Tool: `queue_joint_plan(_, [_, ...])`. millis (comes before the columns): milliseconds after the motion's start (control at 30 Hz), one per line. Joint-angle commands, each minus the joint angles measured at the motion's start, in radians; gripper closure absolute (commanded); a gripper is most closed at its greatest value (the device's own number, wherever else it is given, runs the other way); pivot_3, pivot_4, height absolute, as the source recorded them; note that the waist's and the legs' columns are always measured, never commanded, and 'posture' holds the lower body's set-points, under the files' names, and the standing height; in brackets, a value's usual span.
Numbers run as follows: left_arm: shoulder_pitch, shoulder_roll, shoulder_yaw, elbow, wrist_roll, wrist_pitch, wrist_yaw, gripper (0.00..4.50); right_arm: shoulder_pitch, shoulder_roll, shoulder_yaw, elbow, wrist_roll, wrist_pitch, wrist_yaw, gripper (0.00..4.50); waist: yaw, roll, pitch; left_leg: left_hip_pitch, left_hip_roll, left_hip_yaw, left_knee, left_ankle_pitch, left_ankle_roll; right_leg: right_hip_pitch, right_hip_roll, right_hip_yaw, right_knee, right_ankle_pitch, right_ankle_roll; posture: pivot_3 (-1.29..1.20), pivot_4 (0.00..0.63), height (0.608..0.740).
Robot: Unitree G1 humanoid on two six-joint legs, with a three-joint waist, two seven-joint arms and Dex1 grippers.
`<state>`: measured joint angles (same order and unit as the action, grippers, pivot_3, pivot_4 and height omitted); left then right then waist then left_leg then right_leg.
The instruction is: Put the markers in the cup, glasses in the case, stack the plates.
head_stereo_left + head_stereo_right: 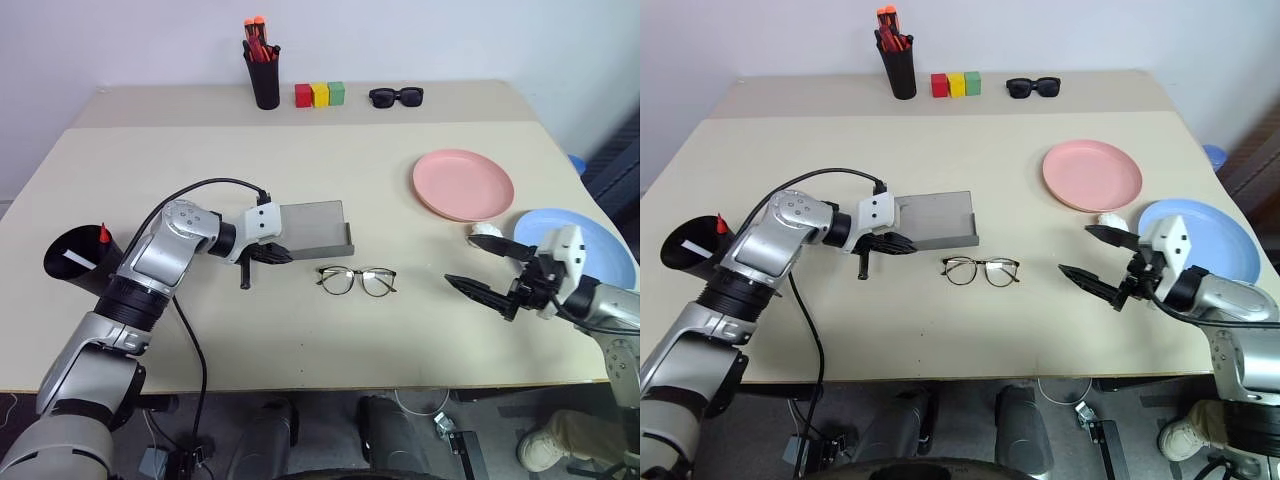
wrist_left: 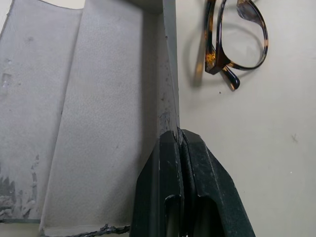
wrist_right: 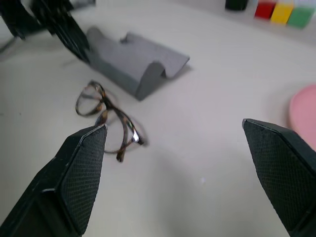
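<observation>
Pinching the grey case's (image 1: 312, 224) front wall between closed fingers, the left gripper (image 1: 268, 253) sits left of centre. The right gripper (image 1: 487, 268), spread wide and empty, hovers at lower right. The glasses (image 1: 357, 280) lie on the table (image 1: 300, 130) between them, just below the open case.

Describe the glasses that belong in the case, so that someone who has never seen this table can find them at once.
On the beige table, look near the front edge, just in front of the open grey case pinched by the left gripper. There the glasses lie folded on the tabletop. They are thin-rimmed with clear lenses, unlike the chunky black sunglasses at the far edge.
</observation>
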<state>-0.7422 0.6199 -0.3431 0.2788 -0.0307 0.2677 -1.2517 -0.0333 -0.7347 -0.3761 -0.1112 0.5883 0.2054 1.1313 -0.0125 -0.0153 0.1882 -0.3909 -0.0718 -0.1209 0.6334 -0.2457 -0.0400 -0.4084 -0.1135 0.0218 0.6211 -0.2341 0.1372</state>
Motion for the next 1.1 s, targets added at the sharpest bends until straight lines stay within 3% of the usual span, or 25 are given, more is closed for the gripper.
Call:
queue_joint_plan(33, [0.000, -0.002, 0.023, 0.013, -0.007, -0.071, -0.009, 4.43, 0.027, 0.017, -0.061, -0.028, 0.071, -0.030, 0.033, 0.00, 0.000, 0.000, 0.000, 0.000, 0.000, 0.000, 0.000, 0.000, 0.000, 0.000, 0.000, 0.000, 0.000, 0.000, 0.000, 0.00, 0.150, 0.740])
queue_joint_plan(300, [0.016, 0.018, 0.026, 0.061, 0.000, -0.168, -0.036, 4.43, 0.132, 0.012, -0.070, -0.103, 0.088, -0.021, 0.030, 0.00, -0.001, 0.000, 0.000, 0.000, 0.000, 0.000, 0.000, 0.000, 0.000, 0.000, 0.000, 0.000, 0.000, 0.000, 0.000, 0.00, 0.150, 0.740])
queue_joint_plan(767, [-0.015, 0.008, 0.015, 0.052, 0.008, -0.101, -0.050, 4.43, 0.115, 0.017, -0.047, -0.140, 0.088, -0.001, -0.027, 0.00, -0.001, 0.000, 0.000, 0.000, 0.000, 0.000, 0.001, 0.000, 0.000, 0.000, 0.000, 0.000, 0.001, 0.000, 0.000, 0.00, 0.150, 0.740])
queue_joint_plan(1100, [-0.069, -0.040, -0.008, 0.122, 0.042, -0.155, -0.056, 4.43, 0.113, 0.019, -0.036, -0.161, 0.085, 0.013, -0.048, 0.00, 0.001, 0.000, 0.000, 0.000, 0.000, 0.000, 0.002, 0.000, 0.000, 0.000, 0.000, 0.000, 0.001, 0.000, 0.000, 0.00, 0.150, 0.740])
